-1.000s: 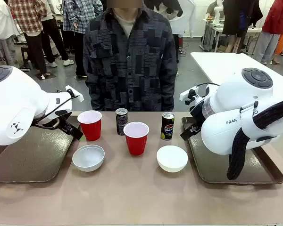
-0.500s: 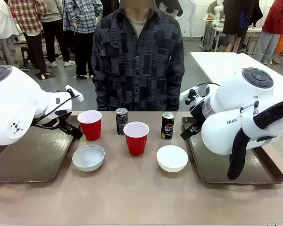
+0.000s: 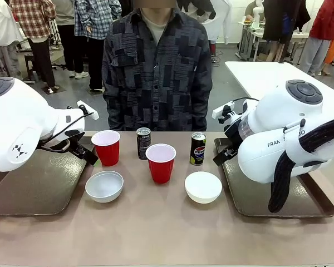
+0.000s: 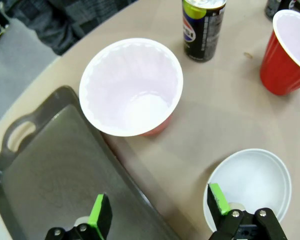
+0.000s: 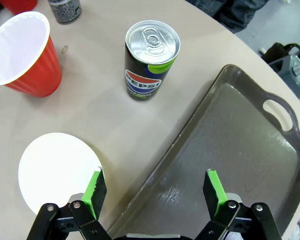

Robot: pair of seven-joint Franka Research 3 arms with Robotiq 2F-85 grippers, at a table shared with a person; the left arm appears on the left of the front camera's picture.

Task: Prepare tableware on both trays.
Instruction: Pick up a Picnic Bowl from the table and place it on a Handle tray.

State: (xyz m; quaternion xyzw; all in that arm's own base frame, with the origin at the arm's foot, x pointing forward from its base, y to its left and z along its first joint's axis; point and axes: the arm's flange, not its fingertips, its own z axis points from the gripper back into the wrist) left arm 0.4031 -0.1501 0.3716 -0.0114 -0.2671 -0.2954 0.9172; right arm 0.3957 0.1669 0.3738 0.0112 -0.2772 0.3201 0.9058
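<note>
Two red cups point(image 3: 107, 147) point(image 3: 161, 162), two white bowls point(image 3: 104, 186) point(image 3: 203, 187) and two dark cans point(image 3: 143, 143) point(image 3: 198, 148) stand on the table between the trays. My left gripper point(image 4: 160, 207) is open over the inner rim of the left tray point(image 4: 55, 170), just short of a red cup point(image 4: 131, 87), with a bowl point(image 4: 255, 185) beside one finger. My right gripper point(image 5: 155, 192) is open above the inner rim of the right tray point(image 5: 240, 150). A bowl point(image 5: 57, 170) lies by its finger, and the Pepsi can point(image 5: 151, 60) stands ahead.
Both brown trays point(image 3: 22, 189) point(image 3: 278, 194) are bare. A person stands at the far edge of the table, behind the cans. The bulky white arms hang over the outer halves of the trays. Open tabletop lies along the near edge.
The person at the far side has shifted slightly. Neither arm nor any tableware has moved.
</note>
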